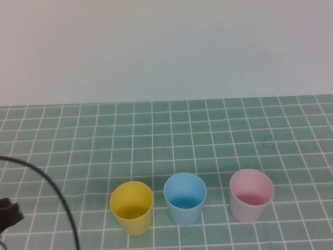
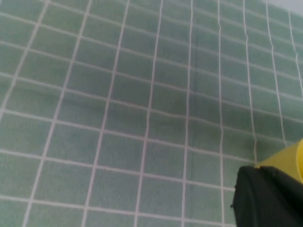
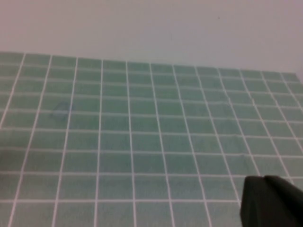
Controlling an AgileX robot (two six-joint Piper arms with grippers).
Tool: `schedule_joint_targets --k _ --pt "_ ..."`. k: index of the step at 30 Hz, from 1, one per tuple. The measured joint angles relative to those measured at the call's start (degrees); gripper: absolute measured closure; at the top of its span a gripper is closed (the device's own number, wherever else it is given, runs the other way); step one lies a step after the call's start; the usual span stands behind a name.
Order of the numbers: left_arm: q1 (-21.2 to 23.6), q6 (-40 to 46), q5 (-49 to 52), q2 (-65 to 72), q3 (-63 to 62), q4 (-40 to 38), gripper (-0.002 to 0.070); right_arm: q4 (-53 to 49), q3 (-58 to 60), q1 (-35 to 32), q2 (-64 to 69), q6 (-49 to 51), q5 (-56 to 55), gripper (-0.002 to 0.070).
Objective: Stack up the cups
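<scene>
Three empty cups stand upright in a row near the front of the green checked cloth: a yellow cup (image 1: pixel 131 207) on the left, a blue cup (image 1: pixel 185 198) in the middle and a pink cup (image 1: pixel 252 194) on the right. They stand apart, none inside another. My left gripper (image 1: pixel 8 213) shows as a dark part at the front left edge, well left of the yellow cup. In the left wrist view the left gripper (image 2: pixel 270 196) is held high over the cloth with the yellow cup's side (image 2: pixel 289 161) just behind it. My right gripper (image 3: pixel 272 201) shows only in its wrist view, over bare cloth.
The green checked cloth (image 1: pixel 166 135) covers the table up to a plain pale wall at the back. A black cable (image 1: pixel 57 198) arcs from the left edge down to the front, left of the yellow cup.
</scene>
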Motion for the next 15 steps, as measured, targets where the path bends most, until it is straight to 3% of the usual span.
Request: schedule_joint_targets --k 7,12,15 --pt "-4.1 10.1 6.8 15.6 -8.6 -8.8 0.0676 12.6 0.0 0.6 1.1 -11.9 2.2 0.0678" --pt "-12.8 12.3 7.0 26.2 -15.9 -8.7 0.0676 19.3 1.8 1.3 1.1 -19.2 2.3 0.0678" --pt "-17.5 8.9 7.8 32.1 -19.6 -5.1 0.0676 20.6 3.4 1.3 1.1 -20.2 2.4 0.0678"
